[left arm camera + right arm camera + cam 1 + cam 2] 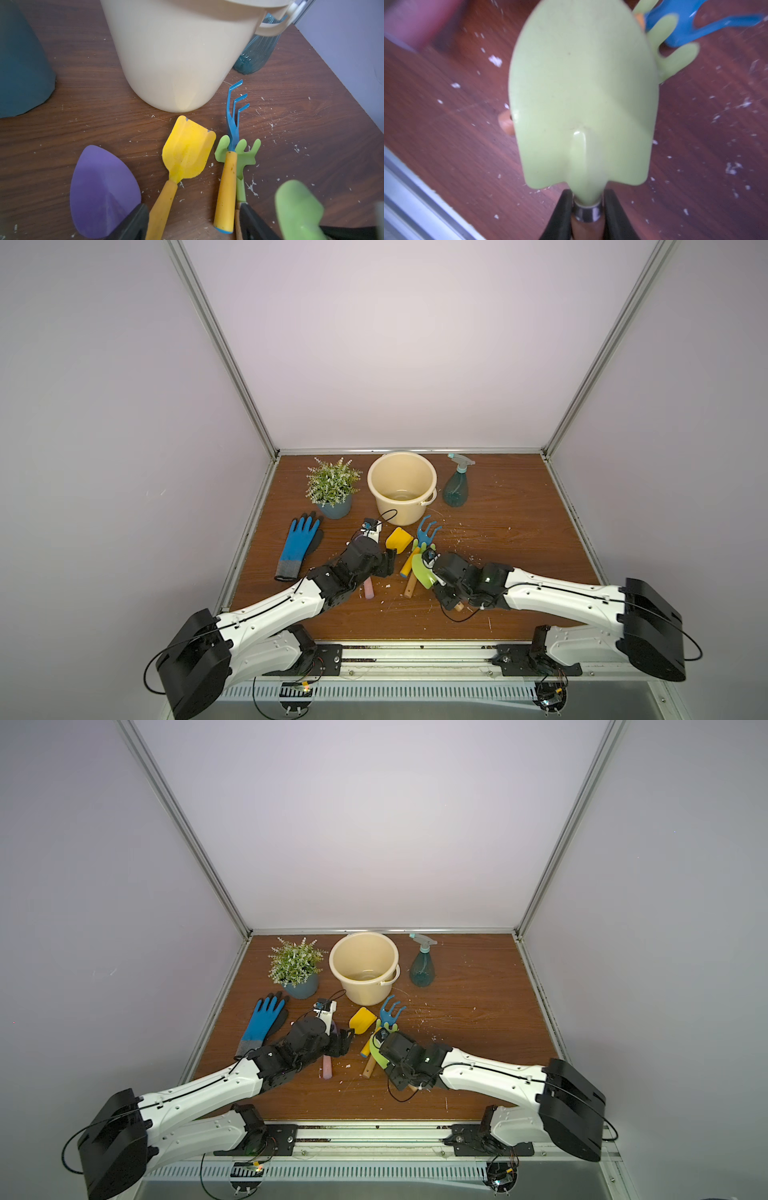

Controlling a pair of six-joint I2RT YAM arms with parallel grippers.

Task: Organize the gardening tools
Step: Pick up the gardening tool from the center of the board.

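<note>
Gripping the lime-green metal trowel (pixel 581 93) at the silver collar where blade meets wooden handle, the right end effector (pixel 588 199) is narrowed onto it, its black fingers (pixel 561 216) pressed against either side. The blade juts out ahead of them above the scuffed brown wooden surface (pixel 498 551), and in the right wrist view its edge hides part of the lime-green flat rake (pixel 245 151).

The left end effector (pixel 193 207) stands wide and holds nothing. Between its two fingers lie the orange handles of the yellow scoop-shaped trowel (pixel 187 149) and the blue three-pronged rake (pixel 232 116), and one finger overlaps the purple pointed trowel (pixel 104 191). These tools lie side by side just in front of the cream plastic bucket (pixel 176 52). The teal translucent spray bottle (pixel 456 485) stands upright beside the bucket.
</note>
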